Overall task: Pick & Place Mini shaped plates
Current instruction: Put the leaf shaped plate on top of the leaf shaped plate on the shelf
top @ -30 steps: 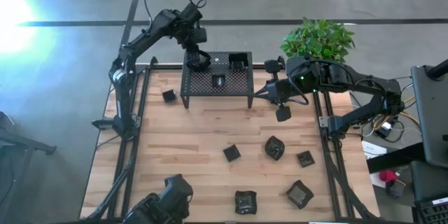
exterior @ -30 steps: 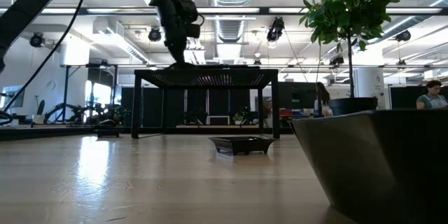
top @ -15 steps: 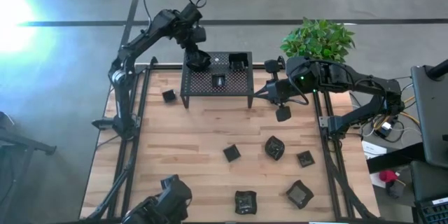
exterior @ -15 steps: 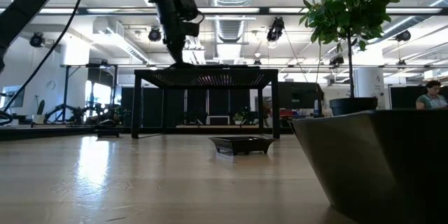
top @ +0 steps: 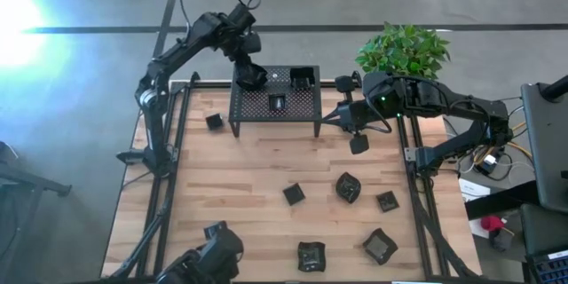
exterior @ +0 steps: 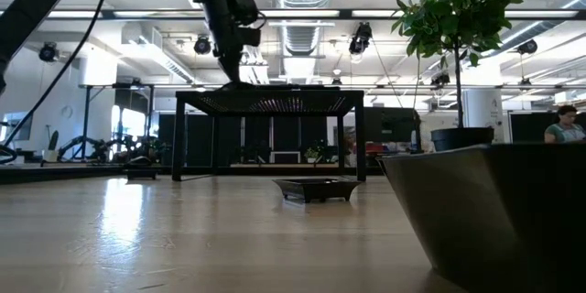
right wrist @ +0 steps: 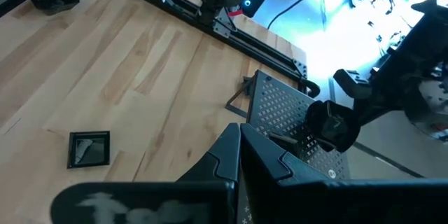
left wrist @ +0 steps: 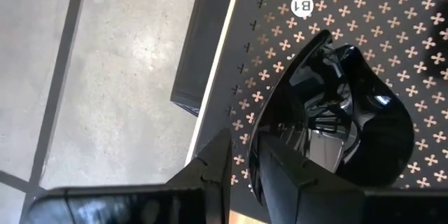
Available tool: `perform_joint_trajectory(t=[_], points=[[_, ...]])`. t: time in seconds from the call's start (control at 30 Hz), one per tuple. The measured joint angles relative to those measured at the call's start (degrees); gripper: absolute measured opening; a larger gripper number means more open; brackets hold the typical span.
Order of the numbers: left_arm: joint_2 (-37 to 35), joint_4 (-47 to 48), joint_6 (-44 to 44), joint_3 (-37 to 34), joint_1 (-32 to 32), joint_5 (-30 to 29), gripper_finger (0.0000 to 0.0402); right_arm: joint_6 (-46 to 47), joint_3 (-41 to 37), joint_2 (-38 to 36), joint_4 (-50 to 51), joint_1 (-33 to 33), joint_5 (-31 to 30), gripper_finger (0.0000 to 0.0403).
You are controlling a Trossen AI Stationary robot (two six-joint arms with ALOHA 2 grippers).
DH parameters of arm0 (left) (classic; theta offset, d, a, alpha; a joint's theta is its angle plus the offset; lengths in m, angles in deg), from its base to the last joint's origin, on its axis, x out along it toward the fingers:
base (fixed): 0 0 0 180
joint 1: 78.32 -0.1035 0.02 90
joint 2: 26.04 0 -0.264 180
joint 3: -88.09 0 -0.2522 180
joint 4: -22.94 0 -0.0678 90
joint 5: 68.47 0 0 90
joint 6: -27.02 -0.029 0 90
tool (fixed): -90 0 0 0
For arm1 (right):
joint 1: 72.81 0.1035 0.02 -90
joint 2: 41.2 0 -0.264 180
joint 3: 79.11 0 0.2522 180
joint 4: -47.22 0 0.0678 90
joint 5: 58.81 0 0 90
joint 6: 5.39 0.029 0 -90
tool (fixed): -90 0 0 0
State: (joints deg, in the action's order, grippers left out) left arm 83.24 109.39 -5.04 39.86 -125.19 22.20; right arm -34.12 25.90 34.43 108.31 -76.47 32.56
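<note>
My left gripper (top: pixel 251 76) is over the far left corner of the black perforated rack (top: pixel 297 106) and is part open around the rim of a glossy near-black leaf-like mini plate (left wrist: pixel 350 119). Two more mini plates (top: pixel 302 77) (top: pixel 277 103) lie on the rack top. One plate (top: pixel 214 122) sits on the table left of the rack, and several others (top: pixel 348 186) are scattered toward the near edge. My right gripper (top: pixel 358 142) hangs shut and empty over the table, right of the rack. My left gripper has its fingers apart at the leaf-like plate's raised rim (left wrist: pixel 257 155), one finger (left wrist: pixel 210 175) outside the rim and the other (left wrist: pixel 297 178) inside the dish. The fingers come from above, pointing down. The plate lies over the rack's perforated top; whether it rests there I cannot tell.
A potted plant (top: pixel 404 49) stands at the far right corner, behind my right arm. The rack stands on legs (exterior: pixel 180 137) at the far middle of the table. A dark camera mount (top: pixel 213 253) sits at the near left edge. Bare wood (top: pixel 248 164) lies between rack and near plates.
</note>
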Motion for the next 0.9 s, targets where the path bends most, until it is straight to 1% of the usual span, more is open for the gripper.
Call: perform_joint_trajectory(t=[0.2, 0.27, 0.37, 0.4, 0.6, 0.9], points=[[0.04, -0.26, -2.16, -1.14, 0.0, -1.32, 0.0057, -0.38, 0.0, 0.0, -0.04, 0.0, 0.0, 0.0008], [0.04, -0.26, -2.18, -1.08, 0.0, -1.56, 0.0043, -0.37, 0.0, 0.0, -0.13, 0.0, 0.0, 0.0008], [0.04, -0.19, -2.51, -1.07, 0.0, -1.75, 0.0009, -0.35, 0.0, 0.0, -0.13, 0.0, 0.0, 0.0008], [0.04, -0.19, -2.51, -1.07, 0.0, -1.73, 0.0006, -0.34, 0.0, 0.0, -0.13, -0.01, 0.0, 0.0008], [0.04, 0.63, -2.58, -0.51, 0.0, -1.68, 0.0001, -0.22, 0.02, 0.0, -0.11, 0.0, 0.0, 0.0008], [-0.04, 5.68, -2.45, 1.96, -0.06, 2.1, 0.0, -0.22, 0.0, 0.0, -0.11, -0.01, 0.0, 0.0008]])
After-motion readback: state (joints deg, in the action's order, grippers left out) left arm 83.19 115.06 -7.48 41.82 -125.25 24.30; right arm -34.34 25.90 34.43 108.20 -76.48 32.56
